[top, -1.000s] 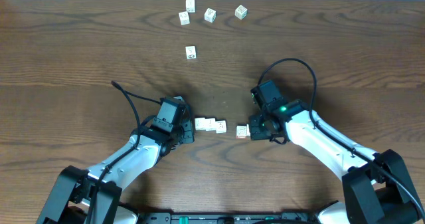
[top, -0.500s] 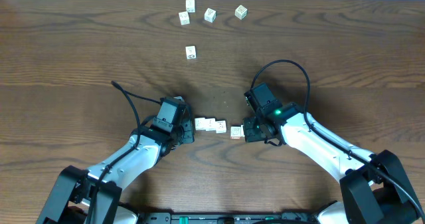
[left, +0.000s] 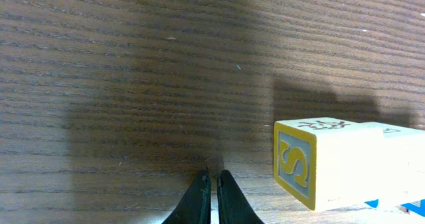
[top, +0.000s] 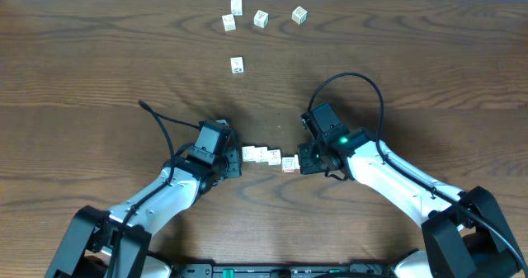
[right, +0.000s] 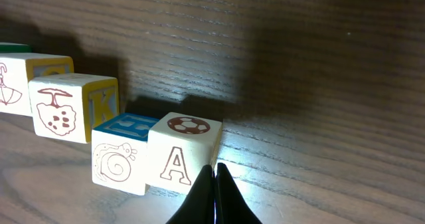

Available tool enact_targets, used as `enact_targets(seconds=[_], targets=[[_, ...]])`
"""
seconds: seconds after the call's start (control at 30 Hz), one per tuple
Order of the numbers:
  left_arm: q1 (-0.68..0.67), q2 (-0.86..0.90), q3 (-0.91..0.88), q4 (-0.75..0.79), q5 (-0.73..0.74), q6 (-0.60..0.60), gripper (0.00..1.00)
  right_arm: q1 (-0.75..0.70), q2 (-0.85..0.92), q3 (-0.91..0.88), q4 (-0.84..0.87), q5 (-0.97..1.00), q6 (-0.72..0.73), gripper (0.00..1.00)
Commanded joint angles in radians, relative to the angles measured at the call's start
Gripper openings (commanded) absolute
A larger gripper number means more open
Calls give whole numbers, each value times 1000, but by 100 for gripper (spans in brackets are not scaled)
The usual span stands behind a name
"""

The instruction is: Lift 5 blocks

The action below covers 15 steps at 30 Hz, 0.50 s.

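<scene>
No block is lifted yet: every one in view rests on the table (top: 91,72). Five blocks are gathered into a row (top: 261,155) between the two pincers.

The right pincer (right: 214,176) is pressed shut with nothing held. The A block (right: 182,151) lies just ahead of its tips and a little to their left. The snail block (right: 119,161) is set against the A block's far side, and the remaining three blocks are stepped slightly back from that pair, so the row is not quite straight.

The left pincer (left: 212,183) is likewise closed on nothing. The S block (left: 311,159), the row's other end, stands just to the right of its tips, and contact there cannot be settled from the wrist view.

Well beyond both pincers, a lone block (top: 237,63) and a cluster (top: 261,18) of four more are left untouched.

If the five are meant to be clamped end to end and raised together, only the gathering is partly done. The row is still to be evened out. The squeeze from both ends and the lift itself also remain.
</scene>
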Motion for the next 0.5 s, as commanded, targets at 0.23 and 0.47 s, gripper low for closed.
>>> enact_targets(seconds=[0.23, 0.47], targets=[[-1, -13, -5, -6, -13, 7, 7, 10, 10, -7, -3, 21, 15, 1], [-1, -13, -5, -6, -13, 6, 7, 13, 10, -7, -100, 48, 5, 1]])
